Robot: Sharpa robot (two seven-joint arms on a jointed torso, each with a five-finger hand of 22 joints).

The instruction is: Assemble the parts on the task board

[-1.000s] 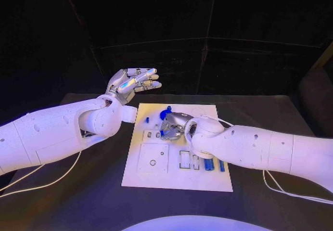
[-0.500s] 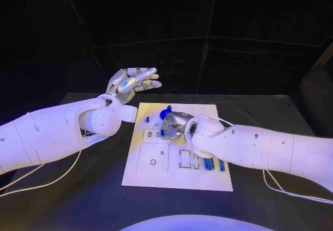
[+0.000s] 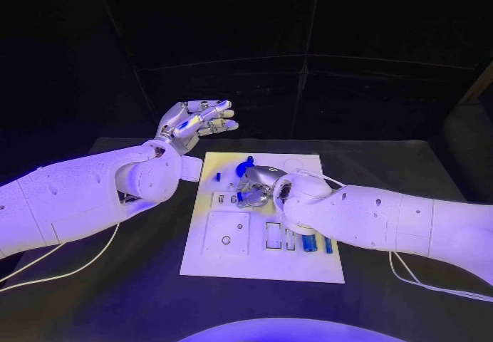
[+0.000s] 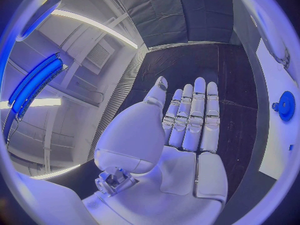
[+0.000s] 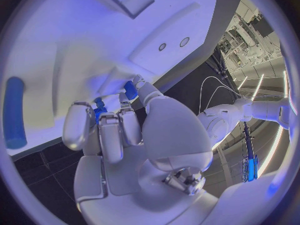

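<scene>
One small blue part (image 5: pixel 130 89) pinched in right hand (image 3: pixel 257 189), fingers curled down onto task board (image 3: pixel 262 267) (mid-board, just near of the blue gear (image 3: pixel 244 169)). Left hand (image 3: pixel 195 122) flat, holding nothing, raised beyond board's far-left corner; farther off.

A black table (image 3: pixel 411 185) stands in a dark room with a dark curtain (image 3: pixel 308 92) behind it.

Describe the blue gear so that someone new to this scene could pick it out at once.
Start at the white task board in the middle of the black table. Near its far edge, just beyond the right hand, sits the blue gear. It is round and toothed; the other blue parts are straight bars.
</scene>
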